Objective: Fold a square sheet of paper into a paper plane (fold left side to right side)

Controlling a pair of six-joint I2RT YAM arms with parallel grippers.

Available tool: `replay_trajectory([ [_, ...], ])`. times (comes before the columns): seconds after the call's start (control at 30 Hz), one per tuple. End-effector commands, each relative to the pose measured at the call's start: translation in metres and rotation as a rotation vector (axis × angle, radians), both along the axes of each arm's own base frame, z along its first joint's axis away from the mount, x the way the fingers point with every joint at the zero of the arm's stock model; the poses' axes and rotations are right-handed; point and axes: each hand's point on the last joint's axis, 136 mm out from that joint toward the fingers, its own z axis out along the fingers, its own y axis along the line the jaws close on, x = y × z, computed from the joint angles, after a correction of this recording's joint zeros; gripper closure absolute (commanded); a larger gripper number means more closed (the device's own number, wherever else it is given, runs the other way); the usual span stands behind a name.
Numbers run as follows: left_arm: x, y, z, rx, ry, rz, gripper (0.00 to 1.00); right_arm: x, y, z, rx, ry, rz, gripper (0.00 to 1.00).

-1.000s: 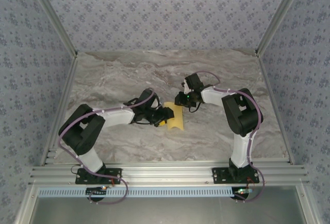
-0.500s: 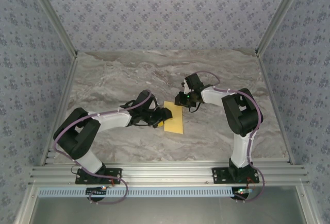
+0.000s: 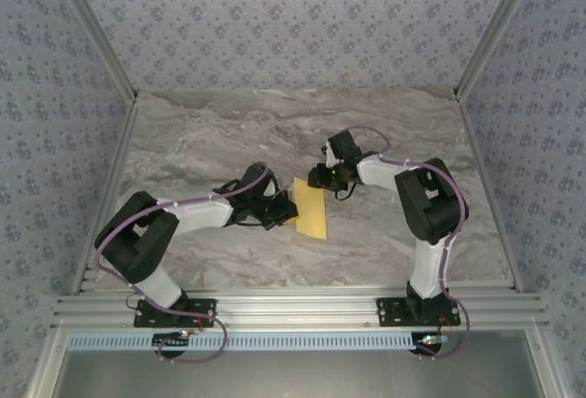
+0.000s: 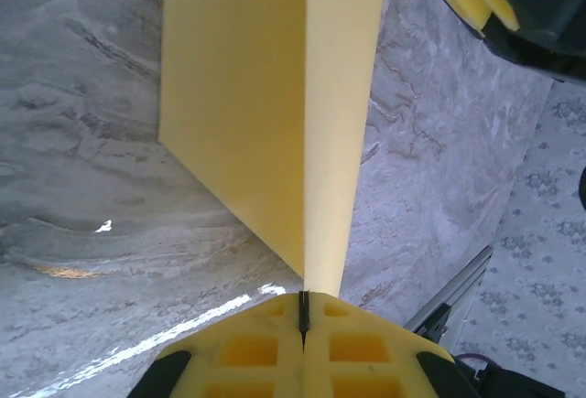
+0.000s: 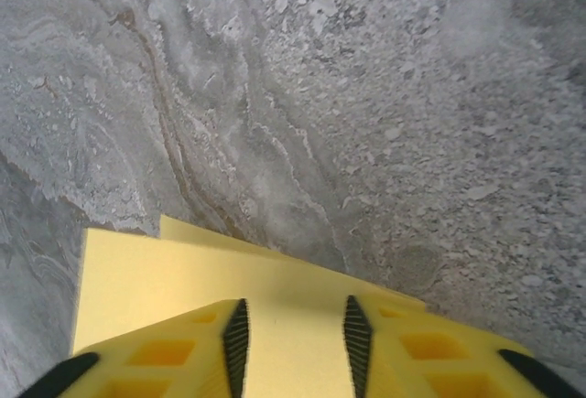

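Left-to-right fold in hand: left hand [image 3: 283, 212] clenched on paper [image 3: 311, 210] at 9 o'clock; right hand [image 3: 318, 178] parted at 12. Next, probably: crease flat.

a grey-brown marbled tabletop [image 3: 229, 133] with paler veins lies across the middle of the top view. a streak of glare sits on it at the lower left of the left wrist view. walls [image 3: 293, 23] papered blue-grey with small floral motifs enclose three sides. aluminium rails [image 3: 302, 306] cross the bottom, and slanted posts [image 3: 92, 27] mark the upper corners.
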Motion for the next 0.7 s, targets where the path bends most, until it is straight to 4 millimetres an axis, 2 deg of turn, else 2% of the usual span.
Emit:
replay_trajectory([
  [0.0, -0.001, 0.002, -0.002, 0.015, 0.016, 0.024, 1.00, -0.002, -0.008, 0.019, -0.028, -0.075, 0.015, 0.55],
  [0.13, 0.002, 0.001, 0.002, 0.005, 0.032, 0.049, 1.00, -0.007, -0.018, 0.050, -0.035, -0.225, 0.037, 0.43],
  [0.23, 0.002, -0.001, 0.004, -0.002, 0.050, 0.062, 1.00, -0.028, -0.031, 0.067, -0.061, -0.336, 0.072, 0.37],
  [0.33, 0.002, 0.000, 0.005, -0.002, 0.066, 0.071, 1.00, -0.063, -0.036, 0.076, -0.116, -0.447, 0.151, 0.30],
  [0.5, 0.002, -0.002, 0.009, -0.011, 0.072, 0.075, 1.00, -0.132, -0.022, 0.083, -0.163, -0.629, 0.295, 0.23],
  [0.67, 0.002, -0.004, 0.012, -0.014, 0.077, 0.069, 1.00, -0.168, -0.004, 0.075, -0.243, -0.715, 0.408, 0.17],
])
